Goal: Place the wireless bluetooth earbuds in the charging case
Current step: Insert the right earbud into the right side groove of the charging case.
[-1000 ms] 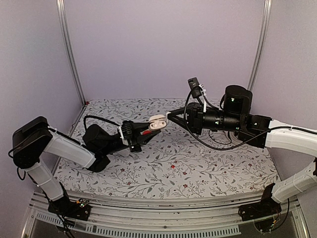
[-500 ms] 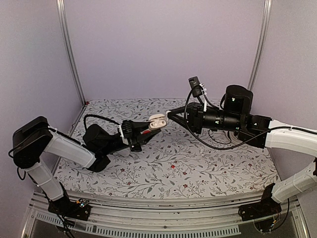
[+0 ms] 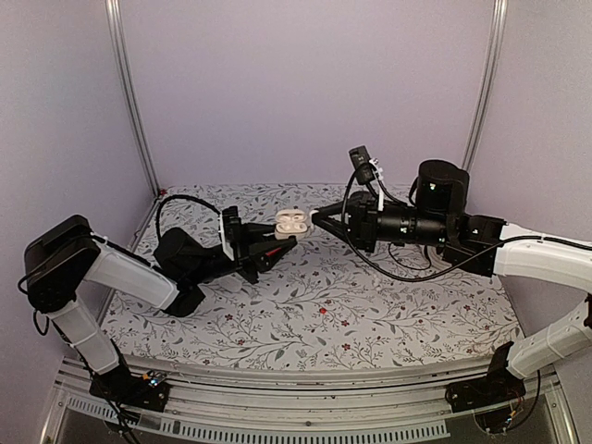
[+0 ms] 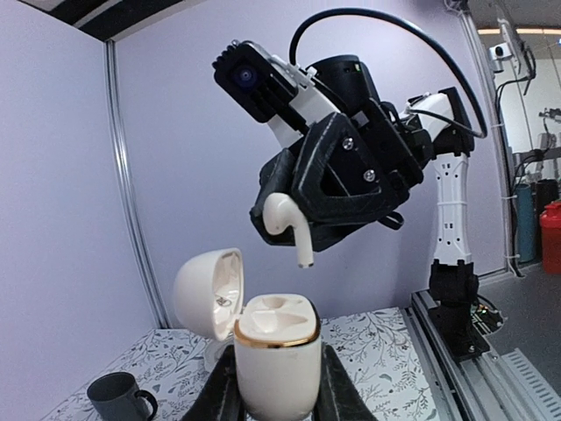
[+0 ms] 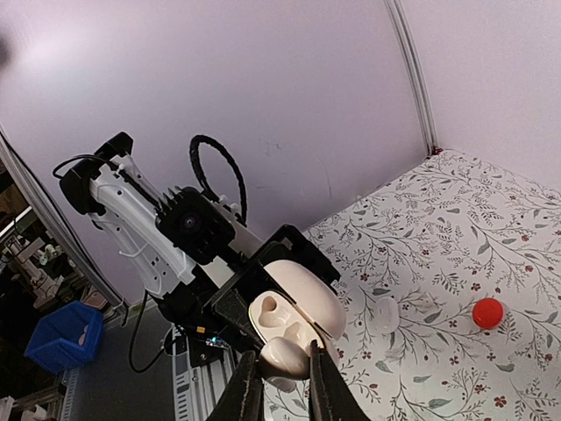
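The cream-white charging case (image 3: 292, 222) is held above the table with my left gripper (image 3: 285, 233) shut on its body. In the left wrist view the case (image 4: 276, 355) stands upright between my fingers (image 4: 219, 395), its lid (image 4: 206, 294) swung open to the left, and both hollows show empty. A white earbud (image 4: 298, 241) hangs stem-down just above the case, with my right gripper (image 4: 277, 216) shut on its head. The right wrist view shows that earbud (image 5: 283, 358) between my fingers, close over the open case (image 5: 294, 311).
A grey mug (image 4: 118, 396) stands on the floral table (image 3: 388, 314). A small red round thing (image 5: 487, 312) and a small whitish object (image 5: 386, 313) lie on the table below the case. Purple walls close in the back and sides.
My left gripper has turned the case in place, so its open face points up. The right gripper with the earbud has barely shifted.
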### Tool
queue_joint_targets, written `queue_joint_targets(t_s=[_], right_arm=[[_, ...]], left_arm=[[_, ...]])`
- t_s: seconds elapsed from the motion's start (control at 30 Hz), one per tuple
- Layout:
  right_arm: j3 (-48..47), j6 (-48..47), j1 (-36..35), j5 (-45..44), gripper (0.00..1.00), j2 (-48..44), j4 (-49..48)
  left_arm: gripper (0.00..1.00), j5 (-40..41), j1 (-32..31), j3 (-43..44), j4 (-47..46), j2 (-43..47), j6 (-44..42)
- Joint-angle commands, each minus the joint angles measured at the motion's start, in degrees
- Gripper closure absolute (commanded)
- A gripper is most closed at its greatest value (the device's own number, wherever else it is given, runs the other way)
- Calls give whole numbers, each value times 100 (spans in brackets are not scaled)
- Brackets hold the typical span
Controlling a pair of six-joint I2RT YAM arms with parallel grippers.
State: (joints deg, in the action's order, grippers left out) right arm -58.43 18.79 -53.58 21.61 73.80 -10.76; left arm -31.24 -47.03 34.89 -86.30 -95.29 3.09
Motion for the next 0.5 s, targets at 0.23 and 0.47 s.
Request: queue_joint_targets(t_s=[0.23, 0.47], right_arm=[[-246, -212, -21, 194, 82, 193, -5], [-277, -226, -28, 376, 82, 192, -46]], left_arm=[[100, -478, 49, 125, -1496, -58, 1256], [100, -492, 99, 220, -1733, -214, 1871]])
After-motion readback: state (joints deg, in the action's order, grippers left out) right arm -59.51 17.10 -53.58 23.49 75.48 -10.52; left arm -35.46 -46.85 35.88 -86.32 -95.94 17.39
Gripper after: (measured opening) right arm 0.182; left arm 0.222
